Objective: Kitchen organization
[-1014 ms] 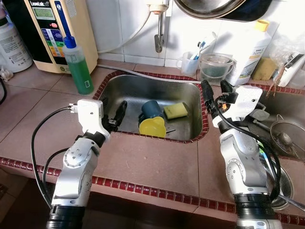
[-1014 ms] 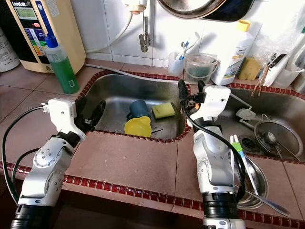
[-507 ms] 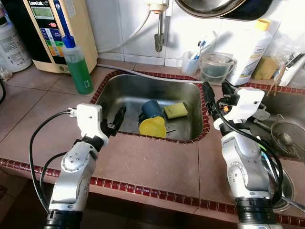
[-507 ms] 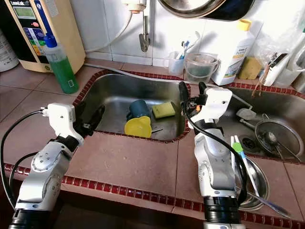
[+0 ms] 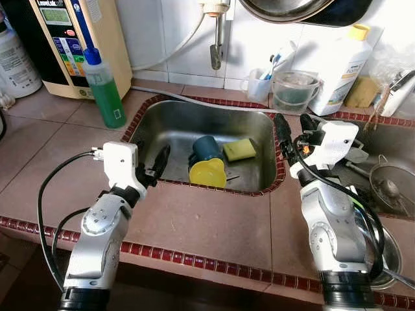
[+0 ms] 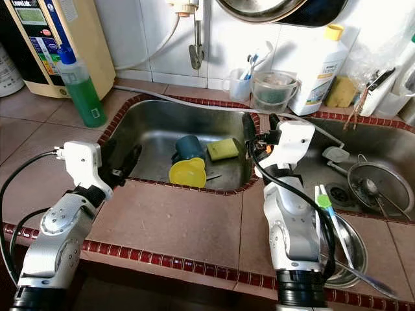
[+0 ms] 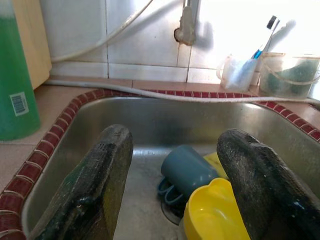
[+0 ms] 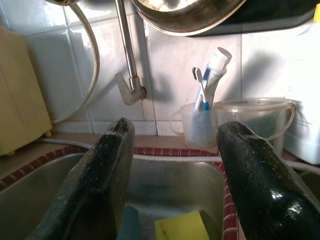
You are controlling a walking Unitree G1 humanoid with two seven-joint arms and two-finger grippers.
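Reach stage, likely: left gripper [image 7: 172, 200] gapes empty, blue cup [image 7: 189, 170] and yellow cup [image 7: 212, 212] lying in the sink to its right — right gripper [image 8: 172, 185] equally wide, holding nothing.

The sink [image 5: 175, 123] is set into the tabletop [image 5: 201, 220]. In the sink lie a cup [image 5: 206, 148] on its side, a scoop [image 5: 207, 173] just in front of it, and a sponge [image 5: 239, 150] to the cup's right. Left of the sink stands a bottle [image 5: 104, 87], with a machine [image 5: 71, 39] behind it. Behind the sink's right corner stand a toothbrush cup [image 5: 260, 83] and a tub [image 5: 295, 91]. A tap [image 5: 216, 39] hangs behind the sink.
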